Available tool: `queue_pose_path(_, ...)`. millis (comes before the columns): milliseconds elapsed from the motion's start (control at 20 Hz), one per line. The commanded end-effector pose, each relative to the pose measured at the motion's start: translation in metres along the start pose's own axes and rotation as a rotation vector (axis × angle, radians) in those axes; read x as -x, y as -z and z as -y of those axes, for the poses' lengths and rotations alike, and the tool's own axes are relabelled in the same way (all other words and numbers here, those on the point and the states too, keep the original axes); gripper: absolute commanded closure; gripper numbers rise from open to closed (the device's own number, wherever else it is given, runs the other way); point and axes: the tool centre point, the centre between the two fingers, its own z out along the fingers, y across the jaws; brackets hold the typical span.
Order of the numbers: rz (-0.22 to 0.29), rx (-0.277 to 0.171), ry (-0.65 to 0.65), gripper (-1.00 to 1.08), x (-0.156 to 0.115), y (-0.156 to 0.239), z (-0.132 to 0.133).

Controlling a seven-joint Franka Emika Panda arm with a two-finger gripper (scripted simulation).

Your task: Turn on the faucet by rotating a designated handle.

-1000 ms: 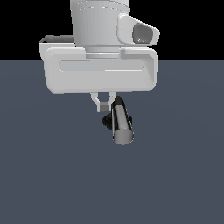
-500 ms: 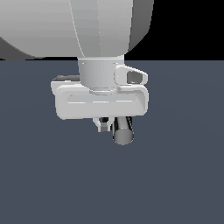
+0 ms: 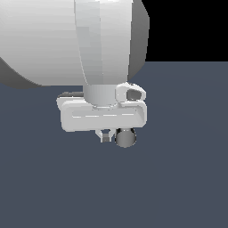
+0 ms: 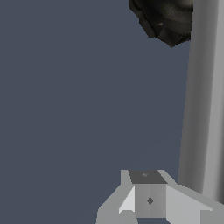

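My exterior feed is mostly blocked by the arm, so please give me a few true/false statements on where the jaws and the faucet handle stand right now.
1. The handle is clamped between the jaws. False: in the wrist view the silver bar runs alongside the gripper, not between its fingers.
2. In the exterior view the handle's round end shows just below the gripper body. True.
3. The black part of the faucet is visible in the wrist view. True.
4. The exterior view shows the faucet's black part clearly. False: the arm covers it; only the handle's end shows.
5. The gripper hangs far above the handle. False: it sits down beside the bar.
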Motion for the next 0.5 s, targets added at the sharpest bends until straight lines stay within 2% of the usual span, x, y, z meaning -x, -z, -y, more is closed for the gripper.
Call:
queue_pose_path(0,0.0,0.0,0.001,1.08,-0.0015,-0.0034,0.0)
queue_pose_path(350,0.0,0.0,0.001,1.08,-0.0018,-0.0044,0.0)
queue_pose_path(450,0.0,0.0,0.001,1.08,-0.0025,-0.0044,-0.0095)
